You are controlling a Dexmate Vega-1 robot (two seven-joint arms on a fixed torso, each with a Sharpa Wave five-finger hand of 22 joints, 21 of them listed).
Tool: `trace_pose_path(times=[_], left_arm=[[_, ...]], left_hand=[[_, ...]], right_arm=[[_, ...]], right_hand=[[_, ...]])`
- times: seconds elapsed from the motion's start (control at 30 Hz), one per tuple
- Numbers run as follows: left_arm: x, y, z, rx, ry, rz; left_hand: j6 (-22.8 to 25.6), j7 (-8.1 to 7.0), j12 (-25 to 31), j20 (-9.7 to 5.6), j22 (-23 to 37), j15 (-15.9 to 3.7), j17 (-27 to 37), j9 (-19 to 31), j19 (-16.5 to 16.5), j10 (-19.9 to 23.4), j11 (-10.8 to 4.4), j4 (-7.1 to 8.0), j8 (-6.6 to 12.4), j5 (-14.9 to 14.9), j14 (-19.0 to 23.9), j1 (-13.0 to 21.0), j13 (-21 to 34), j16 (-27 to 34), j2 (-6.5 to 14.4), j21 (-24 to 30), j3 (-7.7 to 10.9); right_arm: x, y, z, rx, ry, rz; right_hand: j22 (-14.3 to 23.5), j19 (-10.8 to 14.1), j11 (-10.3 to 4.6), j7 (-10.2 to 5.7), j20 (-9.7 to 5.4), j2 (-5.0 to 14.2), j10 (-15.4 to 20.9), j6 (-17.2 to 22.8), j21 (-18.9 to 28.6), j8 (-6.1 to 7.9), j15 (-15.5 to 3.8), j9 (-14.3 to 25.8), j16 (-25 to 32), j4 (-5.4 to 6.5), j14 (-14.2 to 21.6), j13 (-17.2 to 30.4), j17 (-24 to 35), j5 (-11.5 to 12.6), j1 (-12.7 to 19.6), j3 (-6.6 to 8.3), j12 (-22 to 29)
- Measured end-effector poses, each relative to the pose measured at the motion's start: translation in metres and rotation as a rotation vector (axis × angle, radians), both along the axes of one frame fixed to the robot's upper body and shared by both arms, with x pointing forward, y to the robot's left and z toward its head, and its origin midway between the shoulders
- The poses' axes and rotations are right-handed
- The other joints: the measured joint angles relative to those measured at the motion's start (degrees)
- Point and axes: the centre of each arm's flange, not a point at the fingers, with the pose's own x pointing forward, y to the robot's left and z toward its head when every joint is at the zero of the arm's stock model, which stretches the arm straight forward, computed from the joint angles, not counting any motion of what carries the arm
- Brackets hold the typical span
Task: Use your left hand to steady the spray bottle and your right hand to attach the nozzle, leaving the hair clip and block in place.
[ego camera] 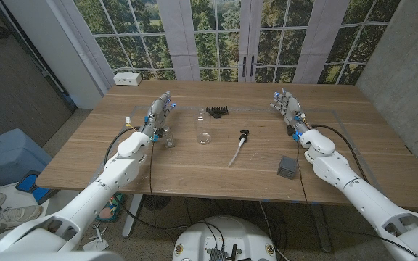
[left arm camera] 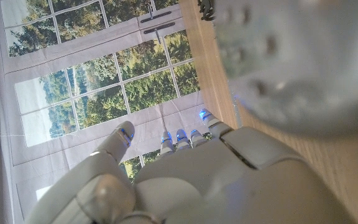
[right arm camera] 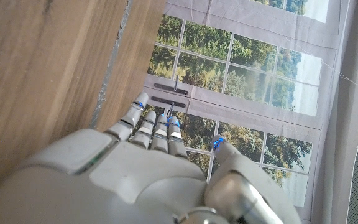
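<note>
Spray bottle point(ego camera: 204, 128): clear, upright, no top on it, standing mid-surface a bit left of centre. Nozzle point(ego camera: 239, 146) lies on its side just right of and nearer than the bottle, black head toward the far side, white dip tube trailing near. The two are apart, not touching.

Hair clip point(ego camera: 217, 112): black, just beyond the bottle on the far side. Block point(ego camera: 288, 167): small, grey, near-right, well apart from the nozzle.

Left hand point(ego camera: 160, 111) is left of the bottle, fingers spread, holding nothing. Right hand point(ego camera: 287, 106) is far right, also spread and empty. Neither is touching a task item.

Risks, as I judge them:
- Bottle is light and empty, so a sideways bump from the left hand likely tips or skids it toward the clip.
- Nozzle's thin tube may flex or roll during pickup; a misaligned tube would catch the bottle's rim.
- Right arm's path to the nozzle passes close to the block; a low sweep could shove it.

Surface point(ego camera: 194, 170): wood-plank tabletop. Behind it, large gridded windows with trees outside; white box point(ego camera: 128, 78) on the far-left corner.
</note>
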Motion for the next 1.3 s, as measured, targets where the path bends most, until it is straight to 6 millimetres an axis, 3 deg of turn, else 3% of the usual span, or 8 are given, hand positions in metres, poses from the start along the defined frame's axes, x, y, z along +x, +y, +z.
trace_pose_path(times=[0.5,0.8,1.03,1.3], left_arm=[[-0.003,-0.005,0.003,0.008,-0.019,0.024],[-0.004,-0.007,0.002,0.033,-0.032,0.043],[-0.006,-0.009,0.004,0.084,-0.054,0.072],[-0.008,-0.014,0.008,0.170,-0.087,0.098]], left_hand=[[0.0,0.00,-0.5,-0.25,0.0,0.12,0.0,0.0,0.3,-0.2,-0.20,-0.02,-1.37,0.0,0.2,0.0,-2.6,0.0,0.0,0.2,-0.02],[1.4,-0.90,-1.3,-0.10,-0.2,0.05,-0.2,0.3,2.8,2.3,-1.65,-5.29,-4.53,-0.5,3.4,0.8,-8.1,0.0,-0.9,0.6,-2.24],[4.5,-2.62,-2.1,1.56,-0.2,0.10,-0.2,0.3,6.3,4.4,-2.31,-10.52,-6.87,-0.5,7.1,1.0,-12.4,0.4,-5.3,1.1,-4.29],[4.2,-3.59,-2.6,2.25,-0.2,0.41,-0.1,0.5,7.0,4.7,-2.55,-12.87,-8.21,-0.9,7.6,1.0,-14.0,0.4,-8.3,1.1,-5.72]], right_arm=[[0.004,-0.003,-0.002,-0.006,-0.011,-0.011],[-0.001,-0.007,-0.003,-0.002,-0.021,-0.038],[-0.009,-0.013,-0.006,0.011,-0.030,-0.064],[-0.019,-0.022,-0.011,0.032,-0.041,-0.095]], right_hand=[[0.0,0.3,-0.26,-0.12,-0.32,-0.21,0.4,0.1,0.0,0.00,0.00,0.0,0.0,-0.24,0.6,-0.2,-0.4,0.0,0.2,0.24,0.2],[0.3,0.7,0.33,0.11,-0.32,-0.21,0.9,0.7,0.0,0.00,0.00,0.0,0.0,-0.56,0.6,-0.4,-0.8,0.0,0.2,0.55,0.4],[0.3,1.2,0.31,0.10,-0.01,-0.21,0.9,0.7,-0.3,0.00,0.00,0.0,0.0,-0.56,1.2,-0.7,-1.0,0.0,0.2,0.55,0.4],[0.3,1.5,0.31,0.41,-0.31,-0.21,1.5,1.0,-0.5,0.00,0.00,0.0,0.0,-0.56,1.2,-0.7,-1.0,0.0,0.2,0.55,0.4]])
